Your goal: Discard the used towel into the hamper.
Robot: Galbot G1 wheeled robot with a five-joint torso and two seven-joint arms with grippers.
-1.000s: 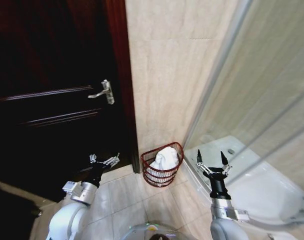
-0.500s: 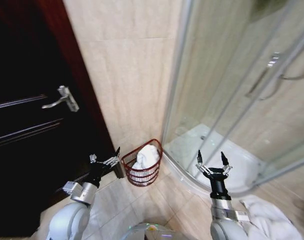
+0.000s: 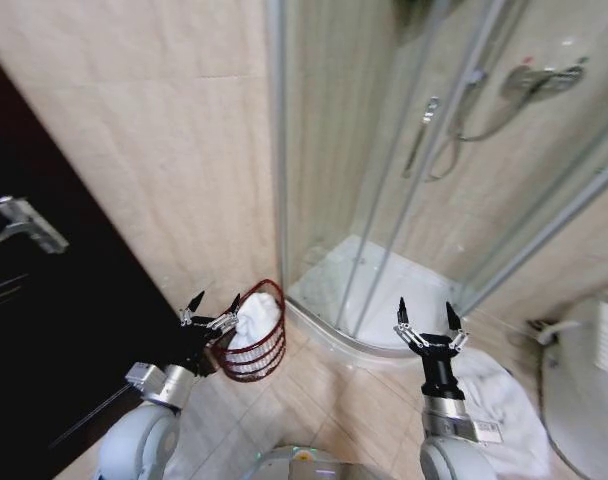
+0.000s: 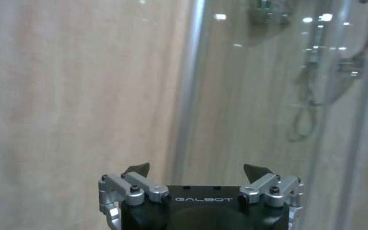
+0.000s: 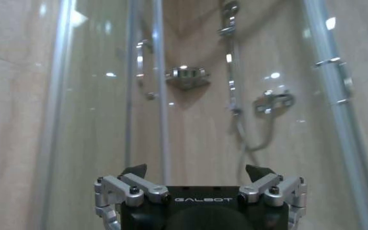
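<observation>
The hamper (image 3: 252,352), a dark red wire basket, stands on the floor against the tiled wall, between the door and the shower. A white towel (image 3: 256,316) lies bunched inside it. Another white towel (image 3: 499,395) is spread on the floor in front of the shower, just right of my right arm. My left gripper (image 3: 215,300) is open and held up just left of the hamper's rim, with nothing in it; the left wrist view shows it (image 4: 197,168) facing the wall. My right gripper (image 3: 425,310) is open and empty too, pointing up before the shower glass (image 5: 197,168).
A curved glass shower enclosure (image 3: 384,190) with a white tray (image 3: 409,285) fills the middle and right. A dark door (image 3: 44,340) with a metal handle (image 3: 24,225) is at the left. A white fixture (image 3: 589,385) stands at the far right.
The whole picture has swung right, so the camera has turned. Door and hamper now sit further left, and more of the shower and floor towel shows. Both arms hold the same pose.
</observation>
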